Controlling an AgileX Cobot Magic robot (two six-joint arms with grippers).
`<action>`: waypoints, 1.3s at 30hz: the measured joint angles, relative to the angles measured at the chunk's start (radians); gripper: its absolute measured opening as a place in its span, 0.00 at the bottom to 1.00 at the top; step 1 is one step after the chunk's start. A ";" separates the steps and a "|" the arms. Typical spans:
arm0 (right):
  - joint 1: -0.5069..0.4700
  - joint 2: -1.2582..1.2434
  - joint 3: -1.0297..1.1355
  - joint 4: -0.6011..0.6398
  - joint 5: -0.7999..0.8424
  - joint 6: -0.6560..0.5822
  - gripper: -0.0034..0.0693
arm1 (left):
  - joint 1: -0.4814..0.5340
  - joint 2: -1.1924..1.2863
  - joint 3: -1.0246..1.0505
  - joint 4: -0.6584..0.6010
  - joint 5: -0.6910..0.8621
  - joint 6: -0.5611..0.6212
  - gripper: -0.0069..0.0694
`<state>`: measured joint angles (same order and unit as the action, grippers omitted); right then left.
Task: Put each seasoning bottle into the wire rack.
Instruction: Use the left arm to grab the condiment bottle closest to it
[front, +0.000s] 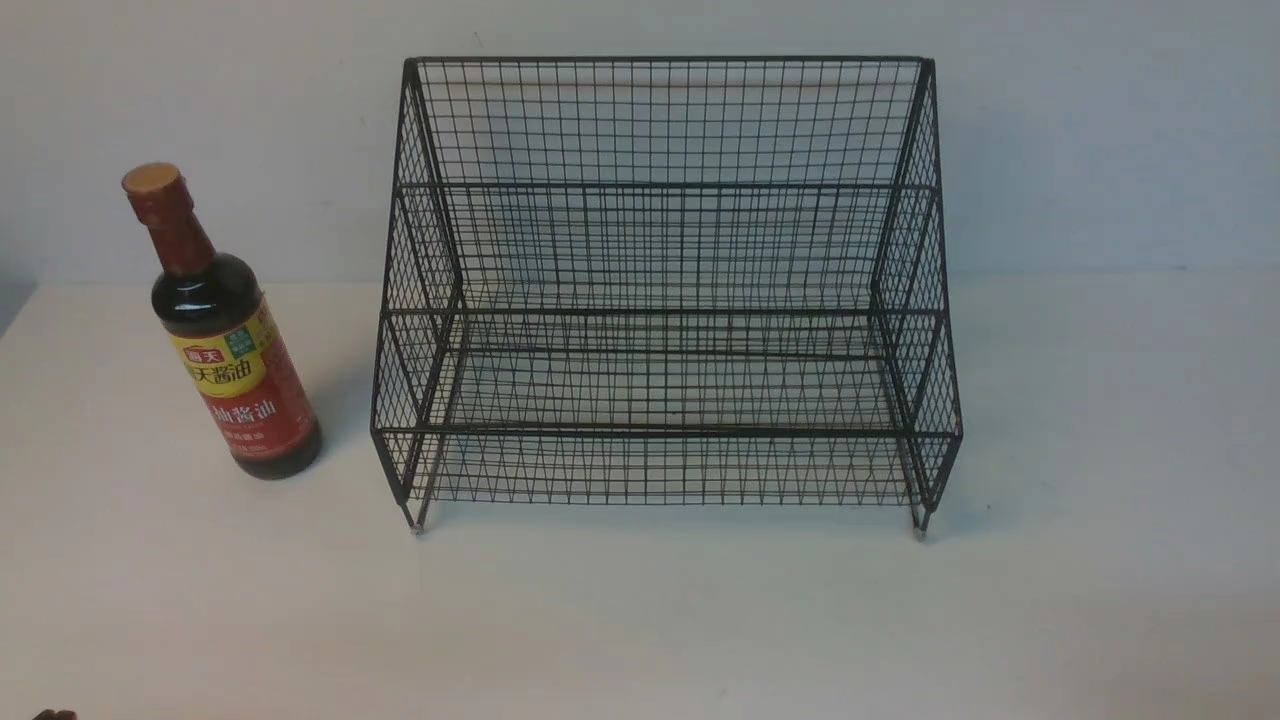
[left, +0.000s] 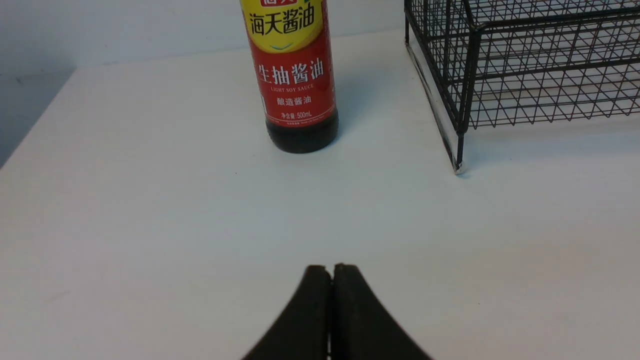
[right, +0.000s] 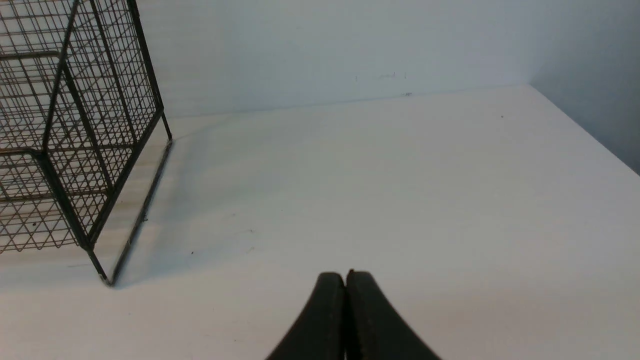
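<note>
Nearest the cameras, the left gripper sits low over the table, its fingers pressed together with nothing between them. Same story on the other side: the right gripper is closed tip to tip and empty. A dark speck in the bottom left corner of the front view may be the left arm's tip, but too little of it shows to say.

Ahead of the left gripper, and well apart from it, the seasoning bottle stands upright on the table, outside the rack and to its left. Both tiers of the wire rack are bare, so the job looks to be at its very start.

Now the risks. Those fingers need to spread before they reach the bottle. If they come in closed they would shove it, and a tall bottle on a narrow base would likely topple and roll. A grip on the slim neck could let it swing or slip. The labelled body looks the safer hold, though it is glossy.

Further back, the rack's front rail and left side mesh stand close to the bottle's likely path. Lift too low and the base could catch the wire and drag the rack on its small feet.
</note>
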<state>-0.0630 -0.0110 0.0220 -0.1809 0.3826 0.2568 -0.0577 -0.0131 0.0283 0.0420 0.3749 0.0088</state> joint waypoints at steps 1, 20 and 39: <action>0.000 0.000 0.000 0.000 0.000 0.000 0.03 | 0.000 0.000 0.000 0.000 0.000 0.000 0.07; 0.000 0.000 0.000 0.000 0.000 0.000 0.03 | 0.000 0.000 0.000 0.000 0.000 0.000 0.07; 0.000 0.000 0.000 0.000 0.000 0.001 0.03 | 0.000 0.000 0.002 0.068 -0.043 0.003 0.07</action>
<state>-0.0630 -0.0110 0.0220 -0.1809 0.3826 0.2579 -0.0577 -0.0131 0.0301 0.1100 0.3318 0.0121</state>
